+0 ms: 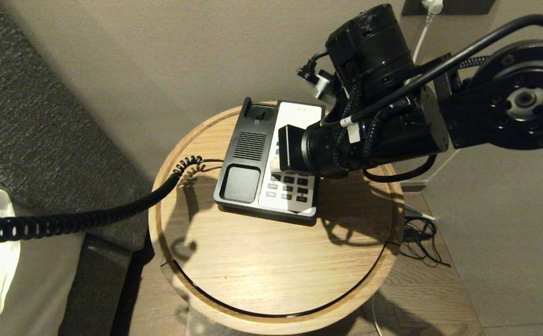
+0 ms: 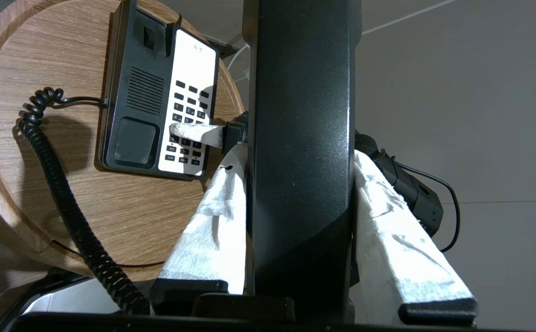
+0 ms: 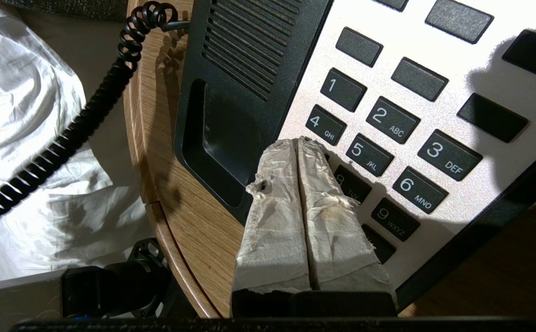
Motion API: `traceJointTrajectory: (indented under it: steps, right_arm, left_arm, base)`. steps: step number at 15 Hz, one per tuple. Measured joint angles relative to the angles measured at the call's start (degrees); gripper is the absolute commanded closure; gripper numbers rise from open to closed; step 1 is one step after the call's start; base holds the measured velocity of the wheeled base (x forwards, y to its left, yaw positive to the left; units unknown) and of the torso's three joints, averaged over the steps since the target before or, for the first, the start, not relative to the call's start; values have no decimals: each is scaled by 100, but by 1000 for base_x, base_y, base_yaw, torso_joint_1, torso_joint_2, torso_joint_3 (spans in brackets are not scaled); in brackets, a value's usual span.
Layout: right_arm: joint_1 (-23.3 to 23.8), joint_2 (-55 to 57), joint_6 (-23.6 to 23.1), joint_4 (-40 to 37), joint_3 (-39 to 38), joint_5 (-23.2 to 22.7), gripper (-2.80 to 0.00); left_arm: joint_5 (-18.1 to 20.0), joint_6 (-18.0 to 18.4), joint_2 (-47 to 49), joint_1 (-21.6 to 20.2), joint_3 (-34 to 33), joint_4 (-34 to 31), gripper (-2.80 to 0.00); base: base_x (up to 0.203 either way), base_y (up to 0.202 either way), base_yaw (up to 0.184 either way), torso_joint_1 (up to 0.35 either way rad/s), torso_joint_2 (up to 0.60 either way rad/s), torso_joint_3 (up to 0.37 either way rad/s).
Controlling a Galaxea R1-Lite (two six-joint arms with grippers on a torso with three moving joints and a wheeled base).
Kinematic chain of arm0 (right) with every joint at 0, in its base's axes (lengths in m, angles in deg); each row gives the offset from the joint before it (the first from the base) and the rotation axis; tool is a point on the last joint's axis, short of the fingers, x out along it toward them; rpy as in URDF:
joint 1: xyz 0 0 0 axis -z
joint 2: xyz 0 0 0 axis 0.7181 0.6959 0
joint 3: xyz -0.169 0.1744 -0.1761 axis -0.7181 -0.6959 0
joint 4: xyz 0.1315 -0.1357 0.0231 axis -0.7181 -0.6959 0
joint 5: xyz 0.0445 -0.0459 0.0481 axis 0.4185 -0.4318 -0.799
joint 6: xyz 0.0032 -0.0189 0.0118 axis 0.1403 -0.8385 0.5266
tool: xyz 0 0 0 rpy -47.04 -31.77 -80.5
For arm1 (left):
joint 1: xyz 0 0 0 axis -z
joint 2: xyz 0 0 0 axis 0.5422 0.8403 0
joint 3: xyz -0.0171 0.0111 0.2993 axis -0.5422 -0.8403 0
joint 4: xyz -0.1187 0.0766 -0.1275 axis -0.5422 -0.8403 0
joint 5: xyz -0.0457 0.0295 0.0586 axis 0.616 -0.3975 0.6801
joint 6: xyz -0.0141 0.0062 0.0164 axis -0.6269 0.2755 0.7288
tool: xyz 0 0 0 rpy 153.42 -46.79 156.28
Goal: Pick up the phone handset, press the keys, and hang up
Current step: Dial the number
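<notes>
The left pincer (image 2: 295,193) is clamped on the phone handset (image 2: 302,138), lifted off the bench (image 1: 271,261) edge so the keys stay exposed. The right pincer (image 3: 301,143) — pads together as one tip — rests over the phone base (image 1: 241,179) keypad near the 7 key.
</notes>
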Motion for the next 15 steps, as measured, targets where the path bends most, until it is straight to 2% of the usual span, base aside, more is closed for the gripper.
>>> traceJointTrajectory:
  steps: [8, 15]
  right_arm:
    - [-61, -249, 56, -83, 53, -15, 0]
    - [-61, -603, 85, -642, -521, 16, 0]
  left_arm:
    - [9, -9, -50, -22, -74, 5, 0]
    - [-2, -6, -76, -26, -127, 0, 0]
  base:
    - [0, 0, 0, 0, 0, 0]
    - [0, 0, 0, 0, 0, 0]
